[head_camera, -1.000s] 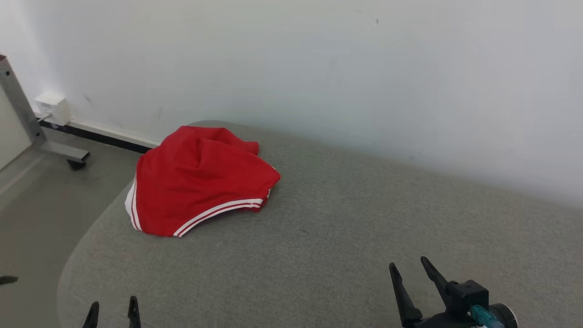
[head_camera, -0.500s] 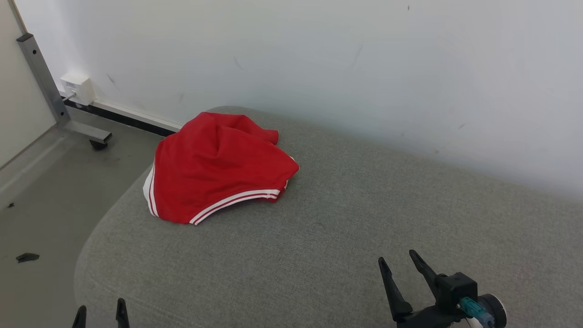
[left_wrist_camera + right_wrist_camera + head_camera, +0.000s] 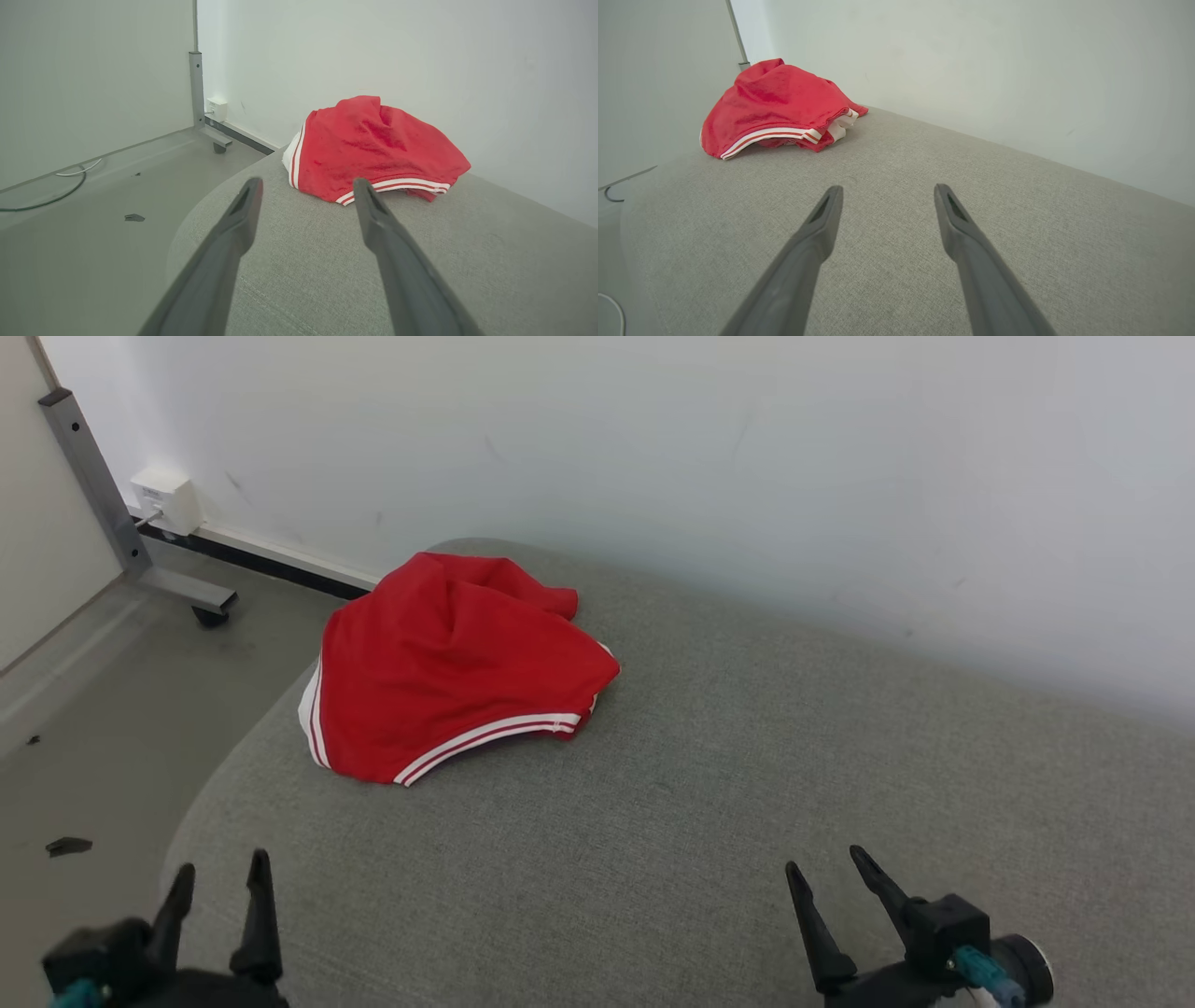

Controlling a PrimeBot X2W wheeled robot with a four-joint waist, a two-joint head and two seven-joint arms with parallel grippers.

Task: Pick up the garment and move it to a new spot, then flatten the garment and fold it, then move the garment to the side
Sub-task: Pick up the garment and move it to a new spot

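Red garment (image 3: 448, 663) lies crumpled at upper left of head view, near rounded end of grey bench (image 3: 700, 803). Left claw (image 3: 222, 861) at lower left, fingers spread wide, empty. Right claw (image 3: 824, 858) at lower right, spread too, empty; both well apart from garment

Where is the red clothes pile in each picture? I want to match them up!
Head view: the red garment lies left of centre on the grey cushion.
Left wrist view: just right of centre, upper half.
Right wrist view: upper left.
Shared landmark: the grey metal post by the wall, left of the garment every time.
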